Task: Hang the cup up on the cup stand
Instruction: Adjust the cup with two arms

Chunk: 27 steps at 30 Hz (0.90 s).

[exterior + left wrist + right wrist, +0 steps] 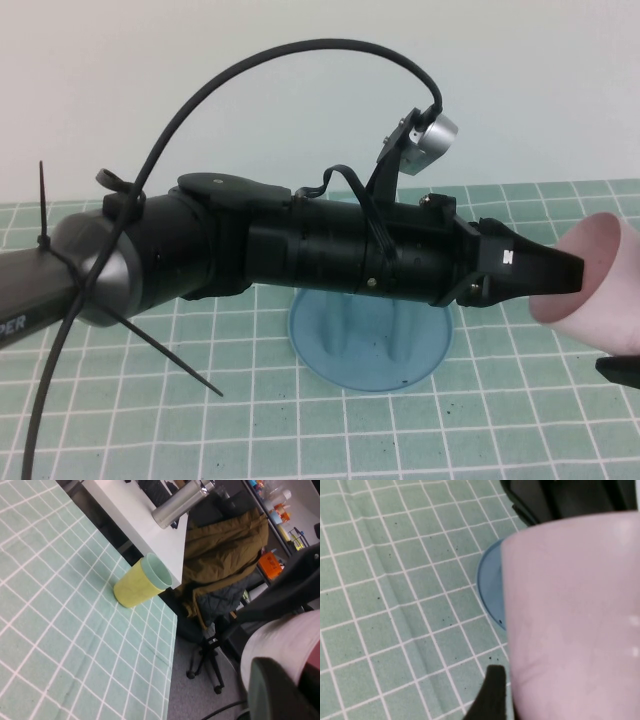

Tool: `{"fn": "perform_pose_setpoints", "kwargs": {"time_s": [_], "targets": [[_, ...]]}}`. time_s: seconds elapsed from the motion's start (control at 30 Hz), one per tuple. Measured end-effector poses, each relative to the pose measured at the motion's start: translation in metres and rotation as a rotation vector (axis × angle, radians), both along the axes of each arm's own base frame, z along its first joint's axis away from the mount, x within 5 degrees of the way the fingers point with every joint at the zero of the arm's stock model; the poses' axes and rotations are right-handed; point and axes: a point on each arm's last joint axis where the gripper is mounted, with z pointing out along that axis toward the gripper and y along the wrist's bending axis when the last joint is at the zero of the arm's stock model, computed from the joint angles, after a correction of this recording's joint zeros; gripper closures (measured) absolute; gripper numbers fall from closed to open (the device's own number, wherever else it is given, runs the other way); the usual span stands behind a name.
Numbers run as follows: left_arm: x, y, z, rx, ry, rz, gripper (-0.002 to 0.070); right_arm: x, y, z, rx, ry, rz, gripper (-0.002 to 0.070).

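**One pink cup held aloft, one blue stand below**

One cup point(600, 270) hangs above the table's point(150, 420) right edge. The left gripper point(545, 270) has a finger inside its mouth, clamping the wall. One cup stand point(370, 345) sits mid-table. A yellow cup point(140, 582) stands at an edge. Right gripper point(620, 370) fingers: cannot tell.

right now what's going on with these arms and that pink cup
The left hand reaches across above the cup stand, its fingers at the mouth of the pink cup, which is held in the air on the right. The right hand is just beneath the cup. A yellow cup stands near the table edge.
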Motion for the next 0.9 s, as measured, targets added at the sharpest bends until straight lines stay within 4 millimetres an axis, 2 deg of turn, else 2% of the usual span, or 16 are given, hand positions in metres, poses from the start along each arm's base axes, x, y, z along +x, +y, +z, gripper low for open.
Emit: {"fn": "perform_pose_setpoints", "kwargs": {"time_s": [0.6,0.9], "targets": [[0.001,0.000,-0.001,0.010,-0.036,0.002,0.0660,0.000,0.000,-0.002,0.003,0.026,0.001,-0.0002],[0.003,-0.003,0.014,-0.003,-0.147,-0.026,0.0660,0.000,0.000,-0.002,0.008,0.035,-0.008,0.0005]]}}
